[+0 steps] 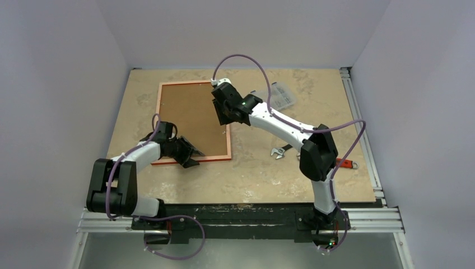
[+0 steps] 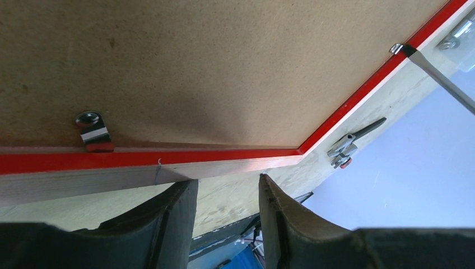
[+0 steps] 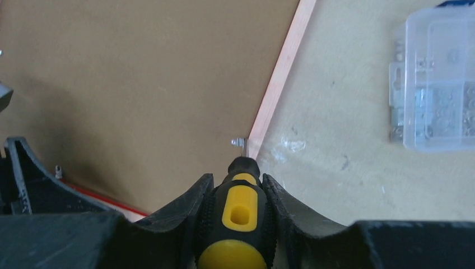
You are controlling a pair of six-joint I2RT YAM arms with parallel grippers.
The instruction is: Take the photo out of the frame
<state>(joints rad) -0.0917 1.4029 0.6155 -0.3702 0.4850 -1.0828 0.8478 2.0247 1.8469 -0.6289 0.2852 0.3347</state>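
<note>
Aiming a screwdriver (image 3: 238,216) clamped in its right hand (image 3: 236,179) at a metal clip (image 3: 240,142), the robot works the right rail of the frame (image 3: 280,84), which lies face down on the surface (image 3: 336,168) with the photo (image 3: 140,84) inside, brown back up. The left hand (image 2: 227,182) sits at the near rail, fingers apart and empty. The step looks like freeing clips, so next the tip must swing this one off the board.

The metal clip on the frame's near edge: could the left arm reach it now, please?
Probably yes: the left gripper is open, empty, beside the frame, and nothing covers the clip.
</note>
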